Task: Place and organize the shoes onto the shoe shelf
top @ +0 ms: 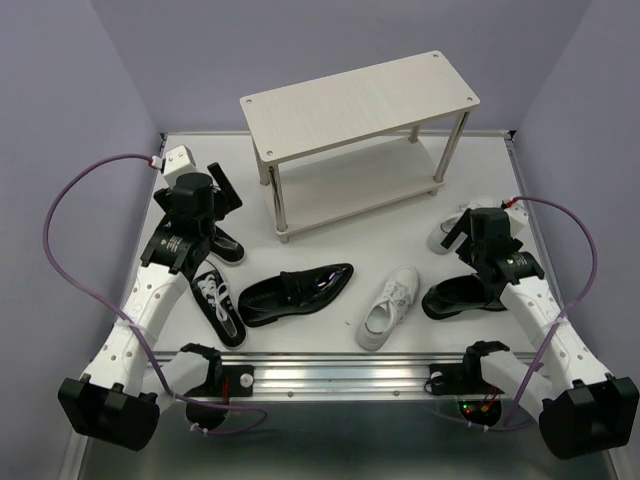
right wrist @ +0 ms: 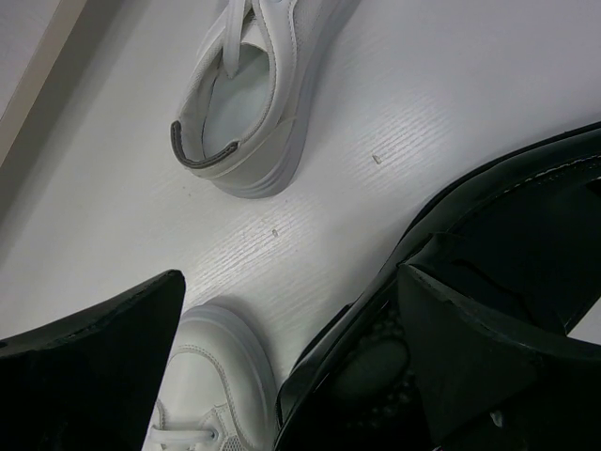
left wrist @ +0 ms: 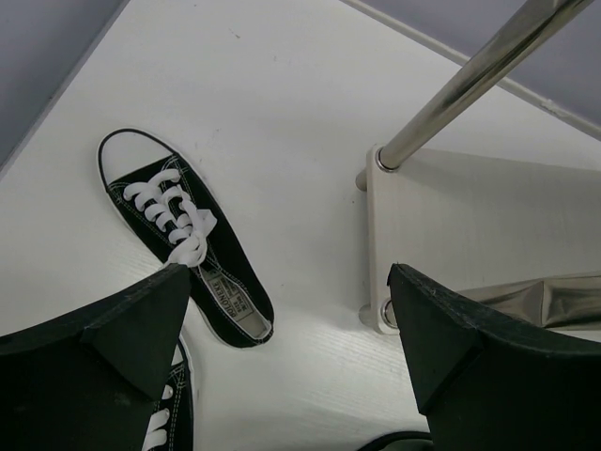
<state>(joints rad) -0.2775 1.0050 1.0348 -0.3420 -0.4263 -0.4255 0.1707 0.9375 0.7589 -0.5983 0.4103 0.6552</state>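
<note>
From above, the shoe shelf stands at the table's back, with all 6 shoes on the tabletop before it. The left gripper and right gripper both gape, holding nothing.

The left wrist view alone shows a canvas sneaker just ahead of the fingers, its insole label unreadable, near a shelf leg.

In the right wrist view, a loafer lies under 1 finger, with 2 white sneakers beside it.

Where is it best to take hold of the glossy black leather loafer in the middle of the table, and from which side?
Probably from straight above, at the collar around the foot opening, pinching one side wall with one finger inside and one outside. The glossy black leather loafer stands on its sole with the opening facing up. It is long and low, so a sideways approach would likely scrape the table.
</note>
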